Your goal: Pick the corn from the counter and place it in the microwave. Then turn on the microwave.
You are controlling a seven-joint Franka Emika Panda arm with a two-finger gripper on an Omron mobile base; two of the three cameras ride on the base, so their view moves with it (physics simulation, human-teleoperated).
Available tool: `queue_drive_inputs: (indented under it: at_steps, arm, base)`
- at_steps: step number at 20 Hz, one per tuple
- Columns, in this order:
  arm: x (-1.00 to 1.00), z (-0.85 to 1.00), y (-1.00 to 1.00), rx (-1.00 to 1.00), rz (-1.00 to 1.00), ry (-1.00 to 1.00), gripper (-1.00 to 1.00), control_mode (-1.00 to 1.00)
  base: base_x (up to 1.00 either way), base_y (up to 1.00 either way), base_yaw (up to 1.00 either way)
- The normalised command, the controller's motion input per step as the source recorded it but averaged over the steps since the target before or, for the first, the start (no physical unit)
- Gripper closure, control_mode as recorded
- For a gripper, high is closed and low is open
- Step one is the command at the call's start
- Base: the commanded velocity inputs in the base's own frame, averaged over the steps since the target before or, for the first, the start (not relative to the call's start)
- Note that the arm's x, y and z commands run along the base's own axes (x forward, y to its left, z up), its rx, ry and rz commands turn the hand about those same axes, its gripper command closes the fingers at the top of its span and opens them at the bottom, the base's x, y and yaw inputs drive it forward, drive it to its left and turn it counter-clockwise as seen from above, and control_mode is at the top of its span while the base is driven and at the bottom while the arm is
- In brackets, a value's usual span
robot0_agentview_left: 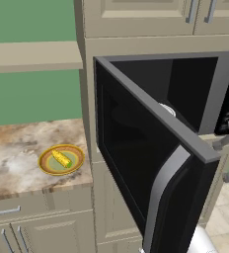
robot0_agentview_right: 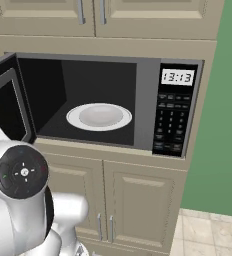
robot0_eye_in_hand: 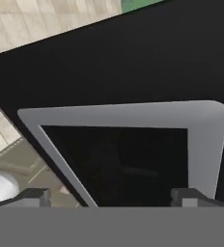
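With the microwave (robot0_agentview_right: 103, 107) door swung wide, the released, empty pincer (robot0_eye_in_hand: 109, 198) should swing left of it to the corn (robot0_agentview_left: 61, 158) lying on the plate (robot0_agentview_left: 47, 168) on the tabletop (robot0_agentview_left: 18, 148), gripping across the cob.

One corn (robot0_agentview_left: 61, 158), two plates (robot0_agentview_left: 77, 164), one microwave (robot0_agentview_right: 147, 95) (door open).

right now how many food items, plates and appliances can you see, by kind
small yellow corn cob with a green tip: 1
plates: 2, the round yellow-rimmed green plate under the corn on the beige marbled counter, and the white turntable plate
large black built-in microwave, door open: 1
total: 4
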Motion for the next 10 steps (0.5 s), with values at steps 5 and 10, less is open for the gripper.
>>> queue_drive_inputs:
  at_steps: [5, 10]
  arm:
    - [0.0, 0.05, -0.16, 0.06, -0.12, 0.17, -1.0, -1.0]
    - [0.0, 0.04, -0.2, 0.07, -0.12, 0.26, -1.0, -1.0]
  base:
    - [0.0, 0.0, 0.0]
    - [0.0, 0.0, 0.0]
